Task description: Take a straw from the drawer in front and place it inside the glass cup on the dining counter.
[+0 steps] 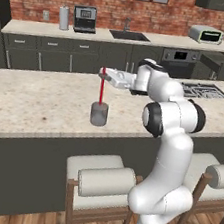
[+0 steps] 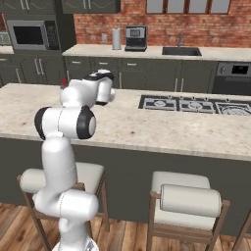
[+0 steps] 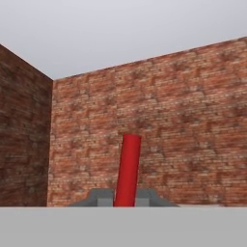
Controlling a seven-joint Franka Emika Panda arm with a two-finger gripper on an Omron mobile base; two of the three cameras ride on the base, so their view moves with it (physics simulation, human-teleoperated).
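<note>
In the left base view my gripper [image 1: 103, 74] is shut on the red straw [image 1: 101, 90], which stands upright. The straw's lower end reaches into the grey glass cup [image 1: 99, 114]. The cup stands on the beige dining counter [image 1: 34, 103], left of my arm. Looking along the hand, the straw [image 3: 128, 166] rises between the two finger tips of the gripper [image 3: 126, 198] against a brick wall. From the right base view my arm covers the cup and the hand over the counter [image 2: 147, 128]. The drawer [image 1: 218, 62] stands pulled out at the far right of the back cabinets.
A cooktop [image 1: 203, 90] is set into the dining counter to the right of my arm. Cushioned stools [image 1: 101, 183] stand along the near side. On the brick-backed counter are a toaster oven [image 1: 206, 34], a sink [image 1: 129, 35], a coffee machine [image 1: 84, 19] and a paper roll [image 1: 64, 18].
</note>
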